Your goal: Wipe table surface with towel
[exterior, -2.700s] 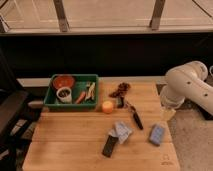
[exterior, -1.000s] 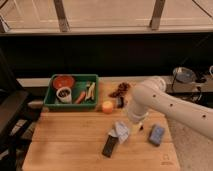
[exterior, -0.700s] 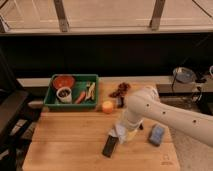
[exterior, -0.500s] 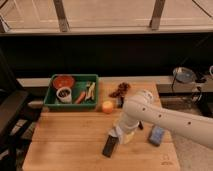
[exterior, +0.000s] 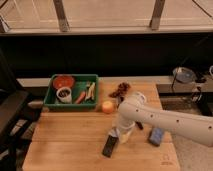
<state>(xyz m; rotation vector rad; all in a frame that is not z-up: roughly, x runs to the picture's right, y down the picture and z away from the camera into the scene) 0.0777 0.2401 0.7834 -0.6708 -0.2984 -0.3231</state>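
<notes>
Towel (exterior: 125, 137), pale and wrinkled, lay mostly hidden right under our pincer (exterior: 119, 134) on the wooden surface (exterior: 65, 145). We had the pincer spread wide, low over the cloth; contact we could not tell. A black device (exterior: 109, 147) lay just beside it.

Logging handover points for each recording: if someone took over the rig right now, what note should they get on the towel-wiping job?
Gripper: open, low over the middle front of the table surface, right above the towel; no grip visible.
Towel: mostly hidden under the gripper, lying between the black device and the blue sponge.
Done: gripper is placed at the towel.
Left: close on the towel, then wipe the table surface, probably steering around the device and the sponge.
</notes>
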